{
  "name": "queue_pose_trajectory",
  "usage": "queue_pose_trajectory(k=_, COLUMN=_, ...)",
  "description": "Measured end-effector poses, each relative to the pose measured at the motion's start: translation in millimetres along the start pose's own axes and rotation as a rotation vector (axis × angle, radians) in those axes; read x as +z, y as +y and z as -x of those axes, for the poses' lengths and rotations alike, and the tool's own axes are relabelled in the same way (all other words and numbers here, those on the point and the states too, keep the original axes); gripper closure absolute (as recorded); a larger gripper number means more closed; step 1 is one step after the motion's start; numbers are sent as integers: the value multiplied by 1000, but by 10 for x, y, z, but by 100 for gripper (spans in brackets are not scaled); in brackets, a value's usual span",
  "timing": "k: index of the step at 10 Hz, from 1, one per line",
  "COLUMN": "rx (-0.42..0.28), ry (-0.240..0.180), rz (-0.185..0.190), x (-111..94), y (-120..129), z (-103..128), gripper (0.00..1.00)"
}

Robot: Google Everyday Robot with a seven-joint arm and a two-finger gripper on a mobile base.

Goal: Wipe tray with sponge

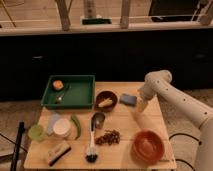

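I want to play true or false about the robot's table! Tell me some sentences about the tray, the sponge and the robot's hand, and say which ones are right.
1. The sponge lies on the table, not in the tray. True.
2. The gripper is over the tray. False: it is down beside the sponge, near the table's right edge in the picture.
3. A small orange thing sits in the tray. True.
4. The sponge is left of the tray. False: it is to the right of it, past the brown bowl.
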Motion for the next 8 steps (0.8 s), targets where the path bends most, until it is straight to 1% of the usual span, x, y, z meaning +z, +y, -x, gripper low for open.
queue_pose_trajectory(k=4, rx=0, ry=-7, rz=6, x=12, y=-64, z=19, gripper=20)
queue_pose_trajectory(k=8, rx=-23, ry=-1, rz=27, x=76, y=-145, z=155, gripper=20)
